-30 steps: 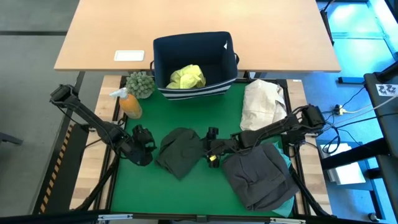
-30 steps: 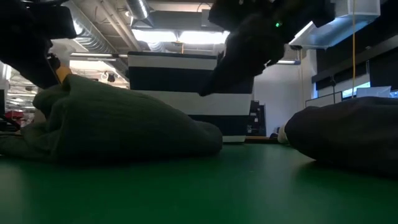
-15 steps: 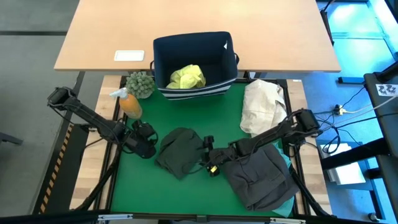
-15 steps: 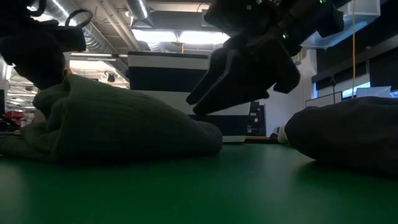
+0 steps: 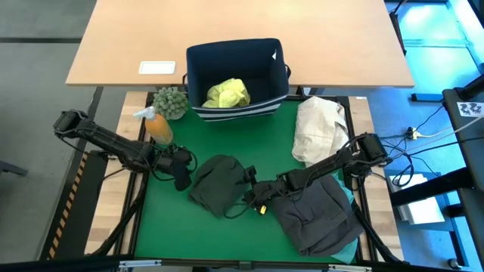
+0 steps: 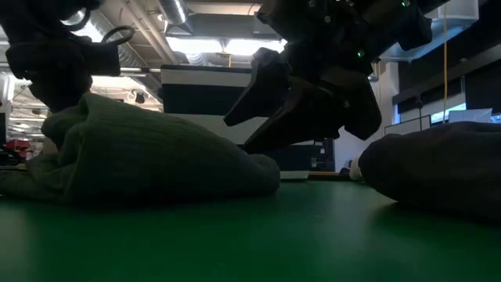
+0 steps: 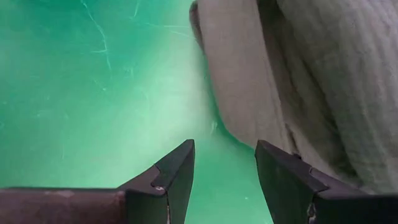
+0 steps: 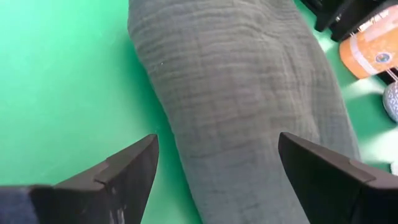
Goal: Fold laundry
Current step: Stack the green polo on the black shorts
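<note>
A crumpled dark olive garment (image 5: 218,183) lies mid-mat, with its near side (image 6: 149,157) filling the low view. My left gripper (image 5: 184,174) stands open just off its left edge (image 7: 249,118), fingers slanting down over bare mat. My right gripper (image 5: 248,190) hangs wide open over the garment's right end (image 8: 236,93), clear of the cloth in the low view. A charcoal grey garment (image 5: 314,215) lies at the right on a turquoise one (image 5: 349,253). A yellow-green shirt (image 5: 227,93) sits in the navy bin (image 5: 198,75).
A cream cloth bundle (image 5: 321,127) lies at the far right of the green mat (image 5: 174,234). An orange bottle (image 5: 157,127) and a small plant (image 5: 172,102) stand at the far left. A wooden table (image 5: 340,45) lies behind the bin.
My left gripper has swung toward the table's right, up to the olive garment's left edge. My right gripper has sunk, moved toward the near edge and rolled about its own axis, so it now stands over the garment's right end. The garments have kept still.
</note>
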`<state>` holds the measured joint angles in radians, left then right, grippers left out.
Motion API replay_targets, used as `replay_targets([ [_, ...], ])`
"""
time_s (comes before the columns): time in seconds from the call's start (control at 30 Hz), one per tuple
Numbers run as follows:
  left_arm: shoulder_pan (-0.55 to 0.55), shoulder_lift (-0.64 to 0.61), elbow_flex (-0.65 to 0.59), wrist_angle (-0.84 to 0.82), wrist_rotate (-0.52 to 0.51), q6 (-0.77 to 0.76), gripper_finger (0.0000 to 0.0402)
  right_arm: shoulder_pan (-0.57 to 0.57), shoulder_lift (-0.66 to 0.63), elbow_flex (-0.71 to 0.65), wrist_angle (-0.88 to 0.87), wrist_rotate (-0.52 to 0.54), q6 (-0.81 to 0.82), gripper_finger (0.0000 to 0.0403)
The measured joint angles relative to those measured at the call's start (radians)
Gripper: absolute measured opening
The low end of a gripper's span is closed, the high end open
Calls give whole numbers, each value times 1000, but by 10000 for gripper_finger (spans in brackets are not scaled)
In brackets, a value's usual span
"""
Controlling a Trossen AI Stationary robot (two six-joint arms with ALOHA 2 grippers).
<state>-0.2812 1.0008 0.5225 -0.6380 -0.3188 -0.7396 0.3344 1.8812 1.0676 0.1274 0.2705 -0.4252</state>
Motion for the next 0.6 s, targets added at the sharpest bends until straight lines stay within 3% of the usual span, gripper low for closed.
replay_targets([
  [0.37, 130, -115, -22, 22, 39, 67, 165, 0, 3, 0, -4, 6, -64, 330],
  [0.6, 191, -114, -169, 224, 163, 63, 165, 2, 4, 0, -23, -20, -84, 331],
])
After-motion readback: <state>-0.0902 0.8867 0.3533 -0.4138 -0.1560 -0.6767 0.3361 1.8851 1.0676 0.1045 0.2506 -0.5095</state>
